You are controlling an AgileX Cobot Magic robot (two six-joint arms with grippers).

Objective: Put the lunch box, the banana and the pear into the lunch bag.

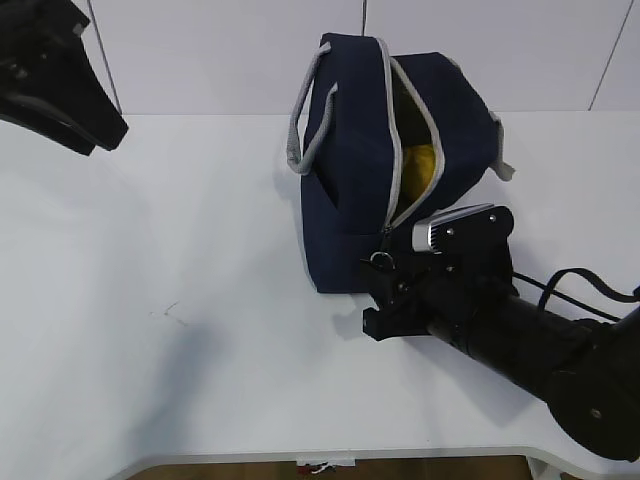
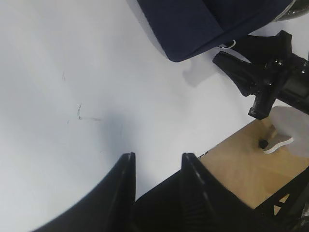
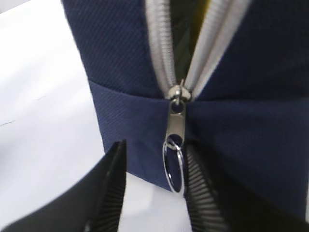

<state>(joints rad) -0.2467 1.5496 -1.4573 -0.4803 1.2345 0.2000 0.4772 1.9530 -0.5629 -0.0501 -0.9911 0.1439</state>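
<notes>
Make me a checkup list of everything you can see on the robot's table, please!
Surface: white table, faint scuff mark.
Job's things: navy lunch bag standing upright, zipper open, something yellow inside; zipper pull with ring at the closed end. Lunch box, banana and pear not identifiable.
Clutter: nothing seen.
Grippers: right end effector open, around the zipper pull; left end effector open, empty, away from the bag.
Cables: black cable by the right arm.
Surroundings: white panelled wall.
</notes>
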